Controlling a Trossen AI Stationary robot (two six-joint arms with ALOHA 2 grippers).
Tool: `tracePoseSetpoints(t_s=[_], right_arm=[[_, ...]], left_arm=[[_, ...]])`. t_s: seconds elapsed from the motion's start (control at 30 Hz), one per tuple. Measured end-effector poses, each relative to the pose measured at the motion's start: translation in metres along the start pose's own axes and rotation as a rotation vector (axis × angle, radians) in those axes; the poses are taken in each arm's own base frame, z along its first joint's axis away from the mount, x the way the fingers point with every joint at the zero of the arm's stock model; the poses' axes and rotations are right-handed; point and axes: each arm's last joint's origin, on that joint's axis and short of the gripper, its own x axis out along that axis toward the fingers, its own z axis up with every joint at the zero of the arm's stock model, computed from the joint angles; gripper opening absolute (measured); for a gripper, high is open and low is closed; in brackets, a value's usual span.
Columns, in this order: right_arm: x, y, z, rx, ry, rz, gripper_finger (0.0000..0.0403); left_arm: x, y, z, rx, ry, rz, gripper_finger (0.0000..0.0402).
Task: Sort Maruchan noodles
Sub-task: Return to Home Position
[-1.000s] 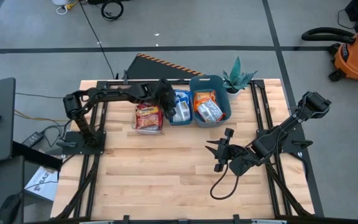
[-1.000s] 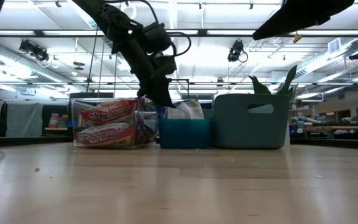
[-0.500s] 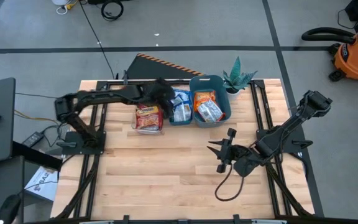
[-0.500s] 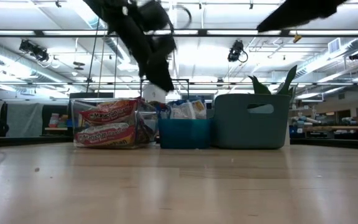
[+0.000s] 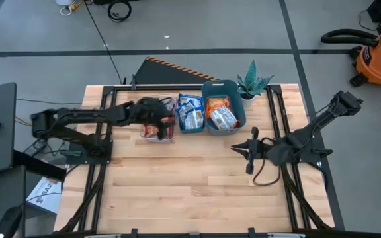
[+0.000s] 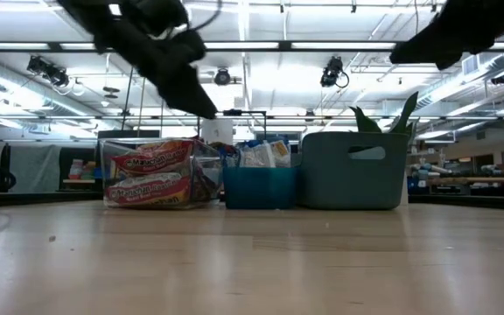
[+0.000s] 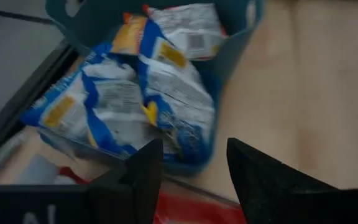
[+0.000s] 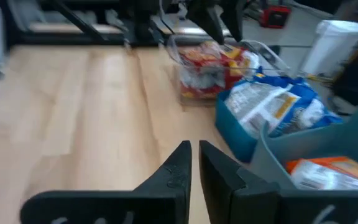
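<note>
The left hand (image 7: 190, 155) is spread and carries nothing. In the high view it hangs over the clear bin (image 6: 201, 179), and past its fingers lie the blue-trimmed packets (image 7: 148, 93). They are heaped in the small blue bin (image 6: 261, 188) and stand a little above its rim. The right hand (image 8: 195, 152) has its fingers pressed nearly together with only a slit between them, and it is empty too. It floats above bare counter (image 5: 177, 188), well apart from the bins and nearer its own side of the frame.

All the Maruchan noodle packets that show are in containers along the far edge of the counter. The red packets (image 6: 151, 173) are stacked in the clear bin. The blue-trimmed ones are in the small blue bin beside it. The orange packets (image 5: 220, 114) are in the larger teal bin (image 6: 357, 171), which touches the small one. A potted plant (image 5: 253, 82) stands just behind the teal bin.

No loose packet shows on the wood in any view, and each bin seems to hold one colour. The sorting itself therefore looks finished. With both hands empty, what appears to be left is for the arms to fold back to rest
</note>
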Motion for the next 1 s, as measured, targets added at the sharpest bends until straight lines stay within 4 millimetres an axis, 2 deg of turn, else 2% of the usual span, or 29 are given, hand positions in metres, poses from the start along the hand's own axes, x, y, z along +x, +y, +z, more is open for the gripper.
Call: tracePoseSetpoints(t_s=[0.2, 0.37, 0.53, 0.67, 0.9, 1.0], right_arm=[[-0.012, -0.026, -0.011, 0.048, -0.090, 0.081, 0.0016], [-0.021, -0.044, -0.016, 0.076, -0.144, 0.075, 0.0006], [-0.030, -0.057, -0.020, 0.077, -0.194, 0.073, 0.0014], [-0.037, -0.068, -0.025, 0.085, -0.206, 0.048, 0.0012], [-0.054, -0.087, -0.035, 0.148, -0.210, 0.012, 0.0009], [-0.061, -0.093, -0.036, 0.157, -0.274, 0.017, 0.0012]], left_arm=[[-0.030, -0.004, -0.029, -0.071, -0.154, -0.095, 0.0185], [-0.045, -0.007, -0.055, -0.115, -0.287, -0.175, 0.0185], [-0.056, -0.011, -0.080, -0.147, -0.393, -0.217, 0.0175], [-0.064, -0.013, -0.094, -0.153, -0.451, -0.213, 0.0166], [-0.078, -0.011, -0.107, -0.061, -0.559, -0.141, 0.0152], [-0.085, -0.011, -0.112, -0.043, -0.611, -0.134, 0.0146]])
